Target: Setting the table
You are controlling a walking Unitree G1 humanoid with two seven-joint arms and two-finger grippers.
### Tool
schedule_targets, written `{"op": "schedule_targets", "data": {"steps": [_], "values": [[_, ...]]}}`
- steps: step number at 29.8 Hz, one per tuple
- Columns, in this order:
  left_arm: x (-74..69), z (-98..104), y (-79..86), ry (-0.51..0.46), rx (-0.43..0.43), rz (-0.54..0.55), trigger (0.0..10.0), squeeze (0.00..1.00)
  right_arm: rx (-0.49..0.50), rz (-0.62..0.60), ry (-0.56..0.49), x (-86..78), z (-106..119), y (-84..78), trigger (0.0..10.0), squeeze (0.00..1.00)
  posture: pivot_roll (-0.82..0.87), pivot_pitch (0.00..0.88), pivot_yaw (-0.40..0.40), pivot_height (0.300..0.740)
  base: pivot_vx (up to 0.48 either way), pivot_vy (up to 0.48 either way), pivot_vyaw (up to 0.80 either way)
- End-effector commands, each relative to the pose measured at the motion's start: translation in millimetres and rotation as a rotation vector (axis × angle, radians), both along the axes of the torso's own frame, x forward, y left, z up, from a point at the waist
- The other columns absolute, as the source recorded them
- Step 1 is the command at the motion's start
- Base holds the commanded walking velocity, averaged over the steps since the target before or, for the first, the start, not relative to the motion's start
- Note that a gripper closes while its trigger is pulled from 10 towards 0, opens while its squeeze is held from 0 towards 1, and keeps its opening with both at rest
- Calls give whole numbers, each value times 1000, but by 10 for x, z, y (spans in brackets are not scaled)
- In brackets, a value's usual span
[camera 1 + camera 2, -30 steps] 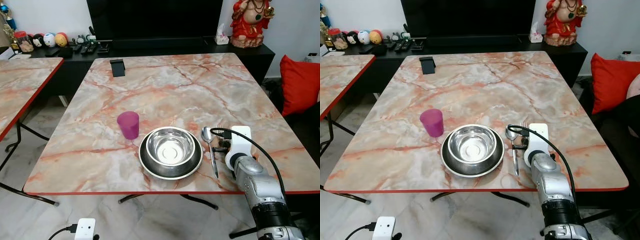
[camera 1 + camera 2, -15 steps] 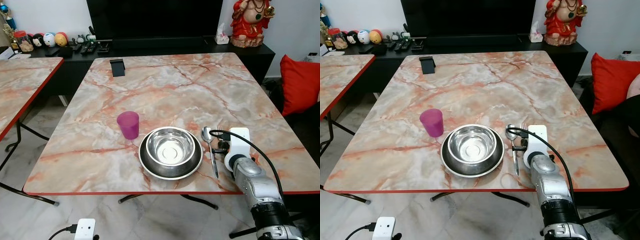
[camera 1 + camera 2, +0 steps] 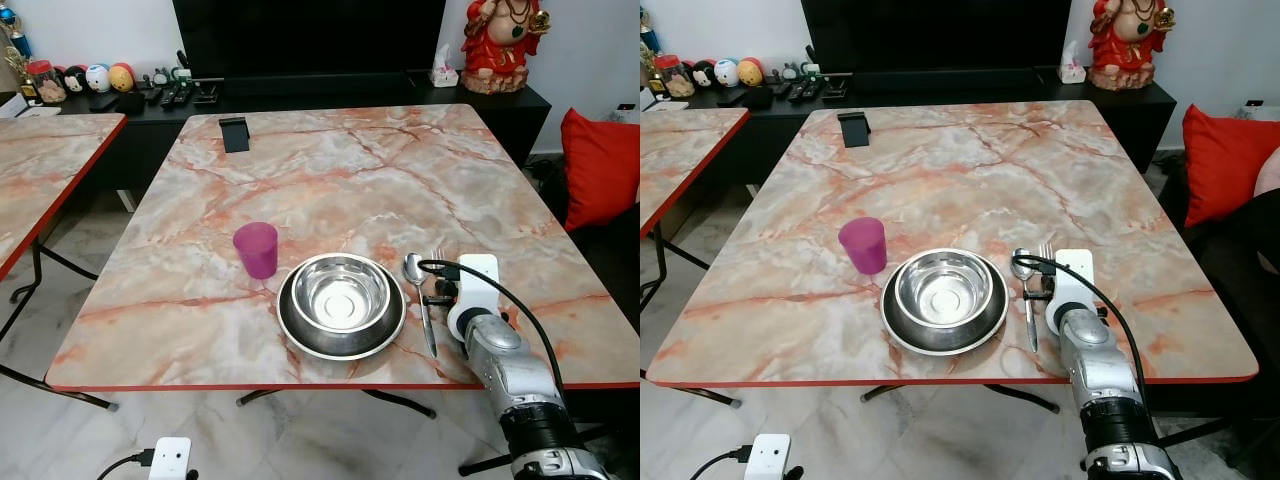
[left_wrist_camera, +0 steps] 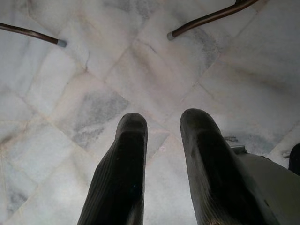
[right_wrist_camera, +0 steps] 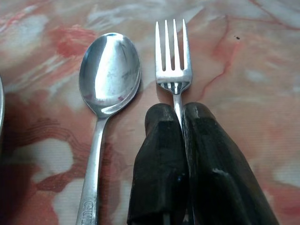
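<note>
Marble table [image 3: 330, 170] with a red rim carries your whole setting near its front edge. Your right gripper [image 5: 180, 112] is down on the surface toward the front right corner, fingers pressed together on the fork [image 5: 173, 61], pinching its neck just below the tines; the tines lie flat on the marble and point to the far edge. Spoon [image 5: 108, 70] lies just beside the fork on the bowl's side, bowl end toward the far edge, handle running back toward the front edge, not touching the fork as far as you can see. Steel bowl [image 3: 341, 292] sits inside a dark plate [image 3: 300, 335] at the middle of the front edge, spoon just to its right. Purple cup [image 3: 257, 249] stands upright just beyond the plate's left side, close to it but apart. Small black stand [image 3: 235, 134] sits near the far left corner, well apart from everything else. Your right arm [image 3: 510, 375] reaches in over the front edge, cable looping over the white wrist block. Your left gripper [image 4: 161, 124] hangs idle below table height over the pale tiled floor [image 4: 140, 61], fingers spread with a gap between them, holding nothing. Second marble table [image 3: 40, 170] stands off to the left. Red cushion [image 3: 600, 170] sits off the right edge.
</note>
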State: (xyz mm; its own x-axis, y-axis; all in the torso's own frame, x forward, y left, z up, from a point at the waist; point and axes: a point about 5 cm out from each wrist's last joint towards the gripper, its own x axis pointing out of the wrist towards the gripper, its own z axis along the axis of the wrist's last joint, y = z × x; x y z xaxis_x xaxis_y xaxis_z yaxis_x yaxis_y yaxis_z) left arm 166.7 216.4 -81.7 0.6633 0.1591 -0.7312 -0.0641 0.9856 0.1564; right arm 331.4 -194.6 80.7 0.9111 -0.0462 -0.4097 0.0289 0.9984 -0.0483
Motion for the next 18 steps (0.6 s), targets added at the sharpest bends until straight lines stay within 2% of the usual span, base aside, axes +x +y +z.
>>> {"op": "schedule_targets", "data": {"steps": [1,15,17,18], "values": [[-44,-16,24,18,10,-9,10000,0,-4,4,-8,27,14,20,10000,0,-70,12,44,740,0,0,0],[-60,-19,46,23,13,-8,10000,0,-12,12,4,18,-38,38,10000,0,-66,15,43,740,0,0,0],[-59,-18,44,22,12,-8,10000,0,-11,14,4,19,-37,40,10000,82,-68,14,44,740,0,0,0],[-58,-18,42,22,12,-9,10000,0,-11,14,4,19,-36,41,10000,82,-68,14,44,740,0,0,0]]}}
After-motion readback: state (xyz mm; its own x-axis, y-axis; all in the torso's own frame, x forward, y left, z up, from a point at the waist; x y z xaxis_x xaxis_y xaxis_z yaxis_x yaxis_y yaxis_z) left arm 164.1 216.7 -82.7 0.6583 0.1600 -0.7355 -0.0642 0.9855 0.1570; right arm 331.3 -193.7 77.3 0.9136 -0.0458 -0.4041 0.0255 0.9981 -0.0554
